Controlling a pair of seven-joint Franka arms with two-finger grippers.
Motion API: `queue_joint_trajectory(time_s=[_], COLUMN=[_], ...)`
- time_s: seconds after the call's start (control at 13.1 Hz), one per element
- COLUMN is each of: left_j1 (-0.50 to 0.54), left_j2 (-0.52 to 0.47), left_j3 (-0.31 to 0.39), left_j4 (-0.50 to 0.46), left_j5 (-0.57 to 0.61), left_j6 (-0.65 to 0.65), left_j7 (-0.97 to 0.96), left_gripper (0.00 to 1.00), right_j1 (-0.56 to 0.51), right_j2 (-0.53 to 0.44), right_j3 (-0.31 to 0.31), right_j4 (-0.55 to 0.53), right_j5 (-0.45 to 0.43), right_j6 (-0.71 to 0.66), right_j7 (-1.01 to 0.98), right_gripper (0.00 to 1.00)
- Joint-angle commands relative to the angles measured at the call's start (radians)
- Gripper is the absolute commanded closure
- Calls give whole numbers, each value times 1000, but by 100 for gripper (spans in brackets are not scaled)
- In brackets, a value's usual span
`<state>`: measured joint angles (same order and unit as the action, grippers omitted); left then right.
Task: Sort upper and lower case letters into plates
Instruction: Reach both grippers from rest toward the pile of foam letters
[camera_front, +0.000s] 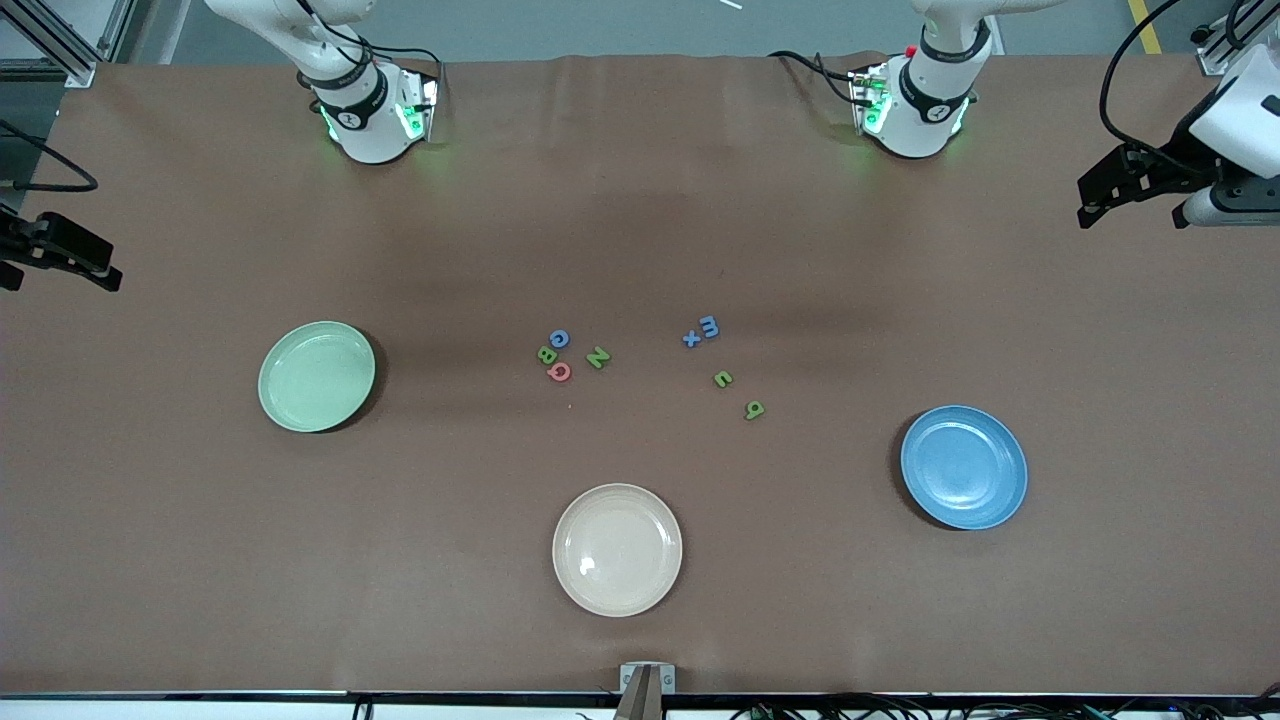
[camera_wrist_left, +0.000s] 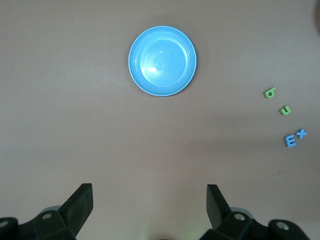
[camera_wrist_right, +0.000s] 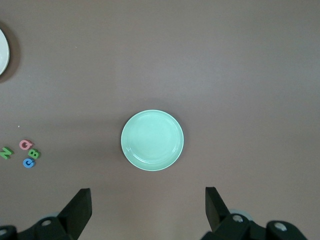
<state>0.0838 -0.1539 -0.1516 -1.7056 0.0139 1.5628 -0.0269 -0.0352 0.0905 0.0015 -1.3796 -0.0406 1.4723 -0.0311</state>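
1. Front view, layout:
   - Lying loose in two clusters mid-table, probably pre-grouped for sorting: capitals (camera_front: 565, 356) toward the right arm's end, small letters (camera_front: 722, 365) toward the left arm's end.
   - Sitting near the capitals and toward the right arm's end: mint plate (camera_front: 316, 376). Sitting nearer the camera than the small letters, toward the left arm's end: blue plate (camera_front: 963, 466). Each probably serving the arm on its own end.
   - Lying nearest the camera, between the two: cream plate (camera_front: 617, 549), holding nothing.
   - Holding nothing as yet: all three plates, so sorting likely not yet begun.
2. Front view, hard to see:
   - Hanging high over the table's ends, both waiting: left gripper (camera_front: 1105, 195) and right gripper (camera_front: 75, 262), partly cut by the frame edge, jaws unreadable here.
   - Reading uncertainly: two green small letters, possibly u and q.
3. Left wrist view:
   - Looking straight down near the blue plate, fingers (camera_wrist_left: 82, 200) spread wide, gripping nothing.
   - Showing at the frame edge: all four small letters; capitals out of frame.
4. Right wrist view:
   - Hovering near the mint plate, fingers (camera_wrist_right: 80, 205) spread wide, gripping nothing.
   - Showing at the edge: the four capitals, N practically whole, and a sliver of the cream plate.
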Motion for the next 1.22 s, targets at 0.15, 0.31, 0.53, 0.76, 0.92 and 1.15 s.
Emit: queue_joint_trajectory(time_s=[0.15, 0.31, 0.53, 0.76, 0.92, 1.15], left_j1=[5, -2, -24, -27, -45, -143], left_j2=[55, 97, 192, 273, 315, 431], left_j3=[0, -5, -61, -144, -189, -192], left_j4=[78, 89, 72, 23, -35, -58], left_j5=[-15, -17, -17, -15, -9, 47], left_j6=[-26, -27, 26, 176, 310, 451], left_j7=[13, 10, -89, -287, -410, -585], left_gripper=[0, 0, 0, 0, 0, 0], right_j1=[-17, -15, 17, 177, 247, 389], right_j2=[-20, -20, -25, -23, -23, -9], right_j3=[9, 11, 21, 22, 22, 22], right_j4=[-24, -30, -84, -201, -300, -447], right_j5=[-7, -5, 5, 10, 66, 107], right_j6=[2, 0, 3, 46, 161, 369], right_j7=[10, 11, 96, 258, 333, 489], right_gripper=[0, 0, 0, 0, 0, 0])
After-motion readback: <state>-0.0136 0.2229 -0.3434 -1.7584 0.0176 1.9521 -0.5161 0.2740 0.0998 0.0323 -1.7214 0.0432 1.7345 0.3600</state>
